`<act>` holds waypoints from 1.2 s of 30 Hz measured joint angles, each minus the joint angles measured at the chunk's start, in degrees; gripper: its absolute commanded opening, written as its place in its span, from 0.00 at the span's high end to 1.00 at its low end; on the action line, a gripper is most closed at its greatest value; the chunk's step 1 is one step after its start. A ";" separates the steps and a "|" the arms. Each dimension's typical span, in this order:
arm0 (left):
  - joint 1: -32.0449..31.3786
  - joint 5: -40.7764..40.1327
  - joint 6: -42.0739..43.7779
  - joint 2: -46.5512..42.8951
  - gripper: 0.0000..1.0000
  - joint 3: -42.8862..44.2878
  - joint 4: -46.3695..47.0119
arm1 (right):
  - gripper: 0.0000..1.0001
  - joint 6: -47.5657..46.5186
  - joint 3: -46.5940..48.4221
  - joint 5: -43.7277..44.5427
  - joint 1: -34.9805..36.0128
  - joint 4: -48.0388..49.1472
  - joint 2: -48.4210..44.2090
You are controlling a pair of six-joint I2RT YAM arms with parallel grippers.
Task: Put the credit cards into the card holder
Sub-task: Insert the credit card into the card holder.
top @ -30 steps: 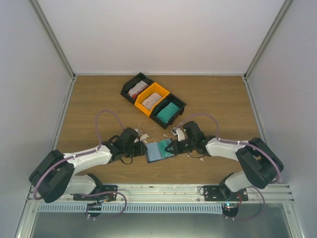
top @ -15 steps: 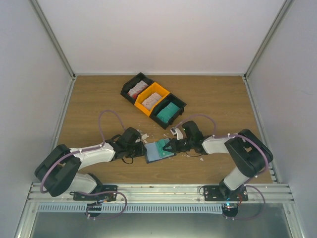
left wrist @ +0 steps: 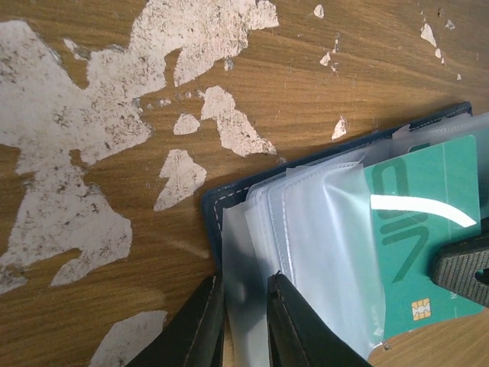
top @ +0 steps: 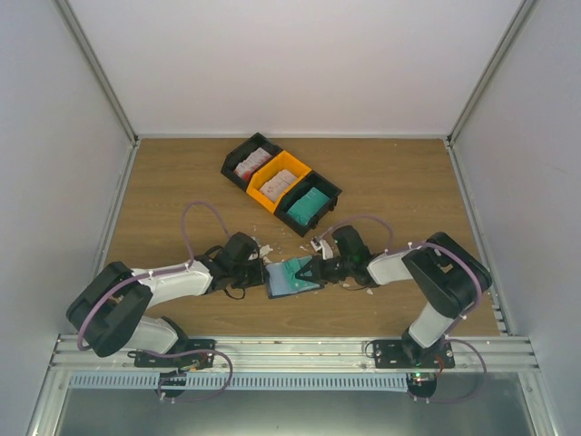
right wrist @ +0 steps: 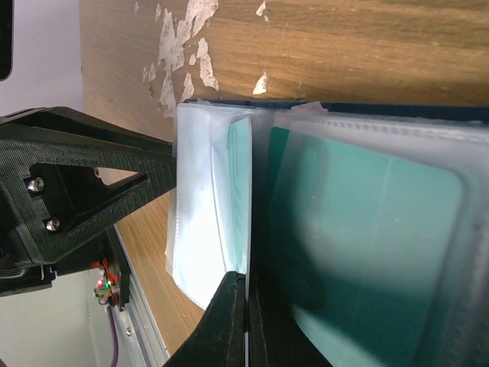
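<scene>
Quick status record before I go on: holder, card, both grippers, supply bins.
card holder: open flat, clear sleeves fanned
teal card: partly inside a sleeve, chip end out
left gripper: fingers either side of a sleeve at the holder's edge; grip unclear
right gripper: shut on the teal card
bins: three at the back, cards in each

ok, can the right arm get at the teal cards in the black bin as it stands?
Probably not yet. The right gripper is shut on the teal card, so it must let go first. Otherwise nothing stands between it and the teal cards in the black bin.
</scene>
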 measured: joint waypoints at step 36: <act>0.17 2.16 -0.04 0.26 0.85 -1.88 4.35 | 0.99 11.69 -4.63 7.08 4.46 10.34 -0.17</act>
